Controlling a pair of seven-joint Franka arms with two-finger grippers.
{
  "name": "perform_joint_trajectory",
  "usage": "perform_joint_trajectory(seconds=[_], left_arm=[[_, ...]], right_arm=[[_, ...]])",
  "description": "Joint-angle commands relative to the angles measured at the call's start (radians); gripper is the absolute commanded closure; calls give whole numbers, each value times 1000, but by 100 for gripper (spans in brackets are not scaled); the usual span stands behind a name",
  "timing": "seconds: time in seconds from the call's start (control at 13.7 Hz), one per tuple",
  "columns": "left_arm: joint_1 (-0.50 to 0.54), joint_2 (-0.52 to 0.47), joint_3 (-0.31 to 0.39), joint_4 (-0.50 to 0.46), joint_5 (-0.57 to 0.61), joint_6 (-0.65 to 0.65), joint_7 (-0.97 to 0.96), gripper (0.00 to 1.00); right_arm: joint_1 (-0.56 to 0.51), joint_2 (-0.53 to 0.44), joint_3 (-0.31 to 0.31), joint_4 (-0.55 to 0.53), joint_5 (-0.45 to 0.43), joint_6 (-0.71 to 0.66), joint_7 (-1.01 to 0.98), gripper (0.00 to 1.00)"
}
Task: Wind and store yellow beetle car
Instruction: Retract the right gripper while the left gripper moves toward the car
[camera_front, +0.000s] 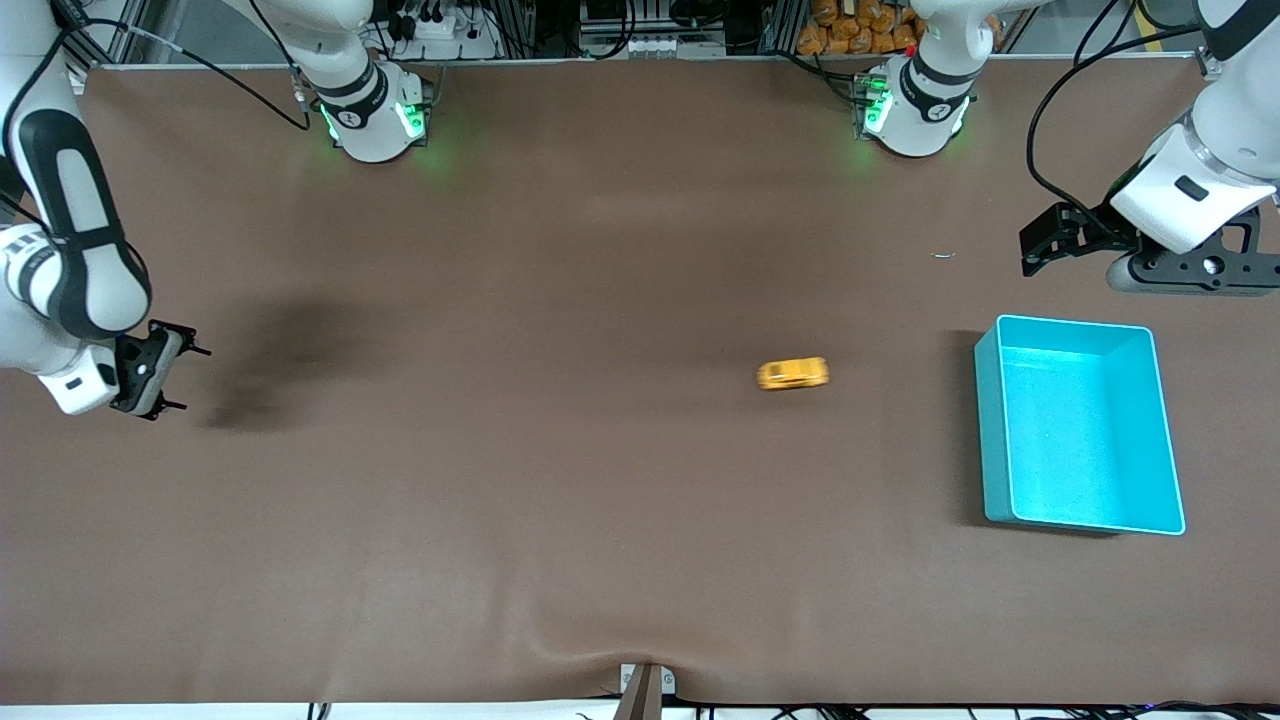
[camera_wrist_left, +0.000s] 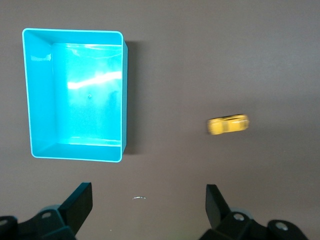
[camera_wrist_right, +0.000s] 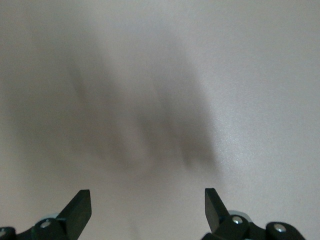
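Note:
The yellow beetle car (camera_front: 793, 374) stands alone on the brown table, between the table's middle and the teal bin (camera_front: 1078, 424); its outline is blurred. It also shows in the left wrist view (camera_wrist_left: 228, 125), beside the teal bin (camera_wrist_left: 75, 95). The bin is empty. My left gripper (camera_front: 1045, 240) is open and empty, up over the table at the left arm's end, near the bin's corner toward the robot bases. In its own view the left gripper (camera_wrist_left: 149, 207) frames bare table. My right gripper (camera_front: 160, 372) is open and empty over bare table at the right arm's end; its own view (camera_wrist_right: 147, 210) shows only cloth.
A small pale fleck (camera_front: 944, 255) lies on the cloth near the left gripper. The two robot bases (camera_front: 372, 115) stand along the table's edge farthest from the camera. A clamp (camera_front: 645, 688) sits at the table's near edge.

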Motion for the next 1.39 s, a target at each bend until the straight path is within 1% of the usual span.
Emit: perform_joint_trajectory(seconds=[0.0,0.15,0.22,0.44,0.58,0.73,0.8,0.95,1.02,1.1,1.24,1.32], left_arm=[[7,1,-7,8,20,-11,-5,0],[7,1,-8,8,20,-11,-5,0],[7,1,-8,8,20,-11,-5,0],[7,1,-8,8,20,-11,-5,0],[7,1,-7,8,20,-11,-5,0],[7,1,-7,8,20,-11,-5,0],[7,1,-7,8,20,-11,-5,0],[7,2,-4,8,20,-11,-7,0],[12,4,1,8,20,-10,-7,0],[29,18,3,8,20,-11,-7,0],[72,45,3,9,18,-9,-7,0],[84,54,3,14,14,-6,-7,0]], right_arm=[[-12,-33,15,89,24,-156,157,0],[-6,-36,18,171,24,-262,263,0],[4,-39,18,194,24,-287,318,0],[44,-117,18,208,24,-296,474,0],[73,-140,17,258,16,-319,585,0],[83,-143,18,344,10,-433,682,0],[104,-143,15,388,-5,-487,737,0],[121,-143,18,479,-13,-563,820,0],[147,-142,15,522,-18,-601,879,0],[158,-143,18,560,-16,-633,962,0],[193,-152,17,620,-10,-647,1180,0],[211,-169,17,630,-15,-670,1219,0]])
